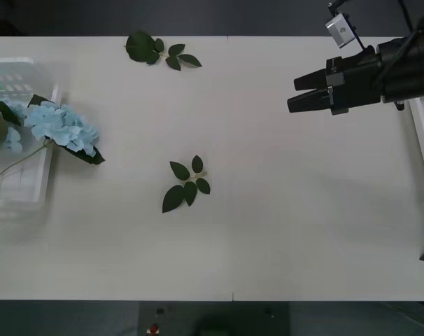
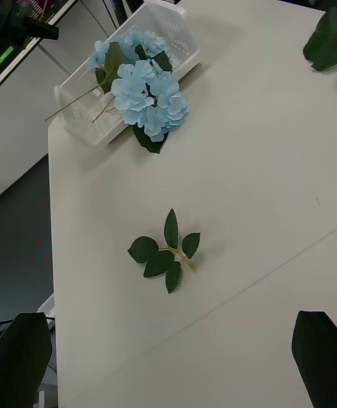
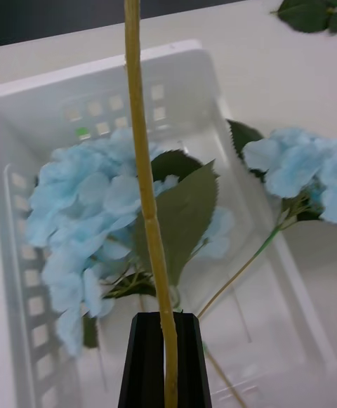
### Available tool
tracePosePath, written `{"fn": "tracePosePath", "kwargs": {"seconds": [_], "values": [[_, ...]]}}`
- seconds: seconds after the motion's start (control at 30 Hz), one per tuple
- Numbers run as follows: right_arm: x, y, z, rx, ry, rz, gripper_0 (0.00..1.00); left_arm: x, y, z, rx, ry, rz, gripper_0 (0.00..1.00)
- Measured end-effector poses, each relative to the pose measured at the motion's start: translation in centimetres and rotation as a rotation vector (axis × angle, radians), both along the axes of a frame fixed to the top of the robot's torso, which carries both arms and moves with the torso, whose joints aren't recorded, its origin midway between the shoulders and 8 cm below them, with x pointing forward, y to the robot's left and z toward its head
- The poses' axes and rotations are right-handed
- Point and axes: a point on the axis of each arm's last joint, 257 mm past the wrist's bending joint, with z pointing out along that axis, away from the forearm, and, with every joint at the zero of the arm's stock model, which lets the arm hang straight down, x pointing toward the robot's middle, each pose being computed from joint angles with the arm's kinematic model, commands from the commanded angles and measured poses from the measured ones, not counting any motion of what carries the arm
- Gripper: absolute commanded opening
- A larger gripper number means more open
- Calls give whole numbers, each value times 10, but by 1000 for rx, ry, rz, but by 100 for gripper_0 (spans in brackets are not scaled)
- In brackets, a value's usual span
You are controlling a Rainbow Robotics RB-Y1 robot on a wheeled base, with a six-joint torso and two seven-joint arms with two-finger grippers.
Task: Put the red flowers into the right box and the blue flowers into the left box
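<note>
The left pincer (image 3: 166, 352) gripped a blue flower's stem (image 3: 144, 162) above the left box (image 3: 42, 99), where a crooked drop risked snagging the blue flowers (image 1: 61, 129) overhanging its rim, while the right pincer (image 1: 299, 94) hovered open at the desk's (image 1: 282, 210) far right.

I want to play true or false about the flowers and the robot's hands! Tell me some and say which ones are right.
1. A blue flower hangs over the rim of the left box. True.
2. The left gripper is open and empty. False: it is shut on a yellowish stem above the left box.
3. A leaf sprig lies in the middle of the table. True.
4. The right gripper is holding a red flower. False: it hangs over the table with nothing between its fingers.
5. Red flowers lie in the left box. False: blue flowers are in it.
</note>
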Motion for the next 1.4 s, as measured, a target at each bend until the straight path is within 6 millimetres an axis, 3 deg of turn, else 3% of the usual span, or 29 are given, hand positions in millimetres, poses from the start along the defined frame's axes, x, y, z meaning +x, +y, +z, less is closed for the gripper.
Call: {"fn": "tracePosePath", "kwargs": {"seconds": [0.2,0.33,0.47,0.63,0.73,0.97,1.23,1.4], "values": [[10,-11,-16,-84,-50,-20,100,-26,57,-22,124,16,137,0],[10,-12,-17,-89,-51,-19,100,-34,79,-35,147,25,194,0],[10,-12,-17,-89,-51,-19,100,-37,91,-62,145,53,234,0],[12,-11,-16,-85,-53,-24,100,-32,90,-95,136,107,243,0],[13,-12,-16,-85,-56,-29,100,-24,85,-106,125,126,236,0],[12,-19,-20,-124,-74,-24,100,-4,73,-110,113,133,216,0],[9,-54,-27,-269,-145,-20,100,-4,73,-109,112,132,216,1],[11,-62,-32,-304,-159,-22,100,-3,65,-115,93,140,203,0]]}}
